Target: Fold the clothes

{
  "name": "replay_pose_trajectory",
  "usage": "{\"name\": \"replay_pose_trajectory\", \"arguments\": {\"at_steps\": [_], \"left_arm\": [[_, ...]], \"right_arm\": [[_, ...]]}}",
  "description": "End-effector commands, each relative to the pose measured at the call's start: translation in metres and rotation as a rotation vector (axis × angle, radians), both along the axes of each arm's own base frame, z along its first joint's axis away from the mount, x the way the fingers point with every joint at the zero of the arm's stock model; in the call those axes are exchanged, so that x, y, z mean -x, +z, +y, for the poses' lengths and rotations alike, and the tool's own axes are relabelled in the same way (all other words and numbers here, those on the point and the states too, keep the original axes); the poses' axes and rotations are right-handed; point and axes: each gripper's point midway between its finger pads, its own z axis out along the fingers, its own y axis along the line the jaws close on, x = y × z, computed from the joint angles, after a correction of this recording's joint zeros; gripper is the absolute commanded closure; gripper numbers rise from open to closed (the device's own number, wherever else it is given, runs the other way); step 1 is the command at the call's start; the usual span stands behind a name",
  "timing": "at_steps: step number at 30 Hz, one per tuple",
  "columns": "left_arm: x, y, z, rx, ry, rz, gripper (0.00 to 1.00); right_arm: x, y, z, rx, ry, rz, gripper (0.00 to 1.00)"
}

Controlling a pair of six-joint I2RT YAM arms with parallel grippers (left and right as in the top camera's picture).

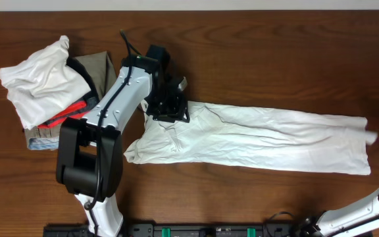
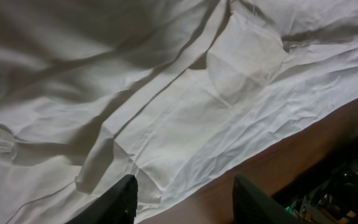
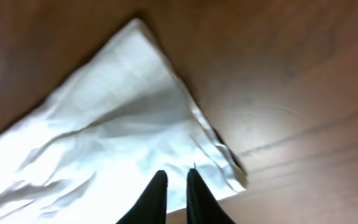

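One pair of white trousers lay stretched across the tabletop. The left pincer hovered released over the waist end; the right pincer hovered nearly closed and empty near the leg hem.

The white trousers lie stretched out flat and wrinkled, waist to the left and leg ends to the right, with what seems a pocket facing up. Well apart, far left, sits a crumpled heap of clothes, white on top.
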Motion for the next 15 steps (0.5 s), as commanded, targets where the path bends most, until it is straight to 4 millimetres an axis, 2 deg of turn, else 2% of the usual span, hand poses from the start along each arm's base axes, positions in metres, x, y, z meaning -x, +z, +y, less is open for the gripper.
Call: {"name": "replay_pose_trajectory", "arguments": {"at_steps": [1, 7, 12, 15], "left_arm": [[0.002, -0.007, 0.004, -0.021, -0.002, 0.015, 0.5], [0.002, -0.006, 0.003, -0.02, -0.002, 0.015, 0.5], [0.001, -0.003, -0.005, 0.032, -0.001, 0.018, 0.5], [-0.002, -0.001, -0.011, 0.052, -0.009, -0.004, 0.5]], "right_arm": [[0.017, -0.008, -0.007, 0.046, -0.037, 0.083, 0.88], [0.01, -0.013, -0.002, 0.025, -0.044, 0.053, 0.89], [-0.026, -0.003, 0.033, -0.138, 0.029, -0.139, 0.89], [-0.039, 0.0, 0.053, -0.201, 0.077, -0.192, 0.89]]}}
